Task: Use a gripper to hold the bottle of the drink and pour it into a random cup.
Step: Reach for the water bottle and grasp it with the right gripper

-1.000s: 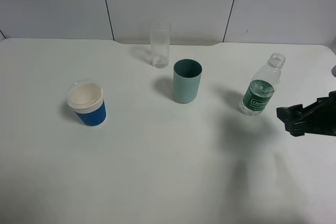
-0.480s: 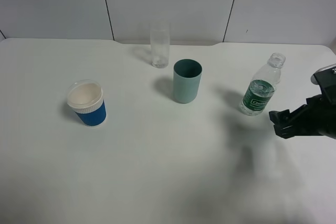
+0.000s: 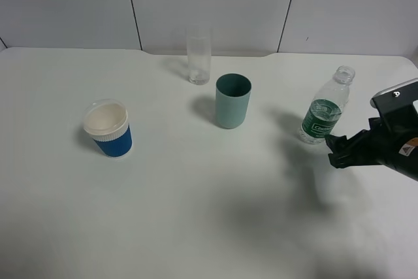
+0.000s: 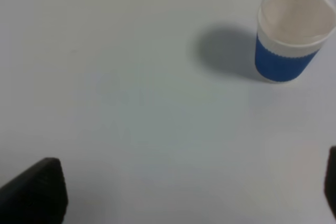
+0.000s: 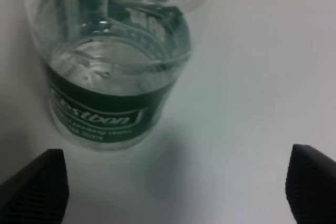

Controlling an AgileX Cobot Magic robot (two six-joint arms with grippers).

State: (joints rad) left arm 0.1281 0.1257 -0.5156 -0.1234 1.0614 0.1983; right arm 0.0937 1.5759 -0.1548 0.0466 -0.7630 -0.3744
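Note:
The clear bottle [image 3: 324, 110] with a dark green label stands upright and uncapped at the right of the white table. It fills the right wrist view [image 5: 110, 72], just ahead of the fingertips. My right gripper [image 3: 334, 148] is open and empty, low over the table just in front and right of the bottle's base, apart from it. Its fingertips [image 5: 37, 190] show wide apart in the right wrist view. The teal-green cup [image 3: 233, 100] stands upright near the table's middle, left of the bottle. My left gripper [image 4: 184, 192] is open and empty; it is out of the high view.
A blue cup with a white rim [image 3: 108, 129] stands at the left, also in the left wrist view [image 4: 292, 30]. A tall clear glass [image 3: 199, 55] stands at the back behind the teal cup. The white table [image 3: 196, 213] ends at a grey wall at the back.
My right gripper has moved left and slightly toward the back, closing in on the bottle's base. More of the arm has come into view. The bottle and cups have not moved.

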